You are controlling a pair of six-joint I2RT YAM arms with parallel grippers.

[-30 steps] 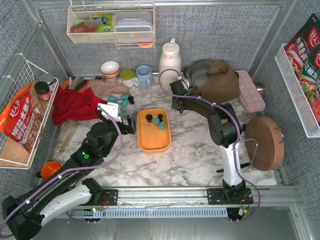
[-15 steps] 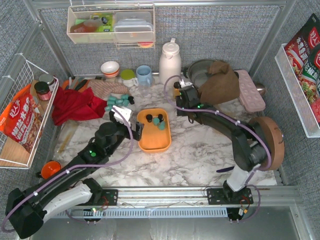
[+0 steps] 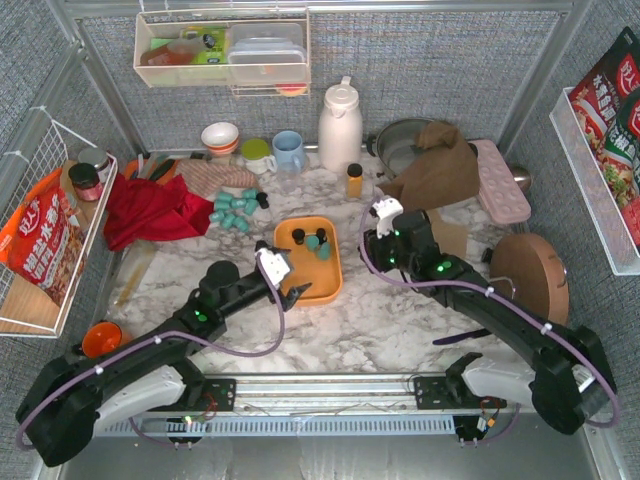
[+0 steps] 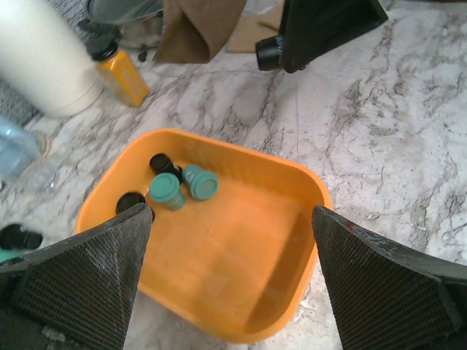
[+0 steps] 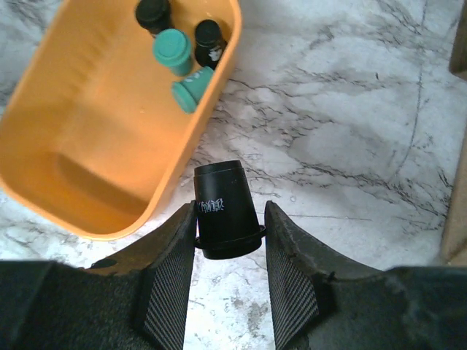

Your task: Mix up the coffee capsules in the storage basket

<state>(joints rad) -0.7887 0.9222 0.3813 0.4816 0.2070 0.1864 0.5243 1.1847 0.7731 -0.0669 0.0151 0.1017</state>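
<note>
The orange storage basket lies mid-table and holds two teal and two black coffee capsules at its far end. They also show in the left wrist view and the right wrist view. More teal capsules lie in a pile on the table, left of the basket. My left gripper is open wide and empty over the basket's near half. My right gripper is shut on a black capsule, just right of the basket's rim, above the marble.
A small amber bottle stands behind the basket beside a white jug. A red cloth lies left. A brown cloth over a pan, a pink tray and a round wooden board are right.
My left gripper moved right, over the basket. My right arm pulled back from the amber bottle at the rear to beside the basket's right rim, now holding a black capsule.
</note>
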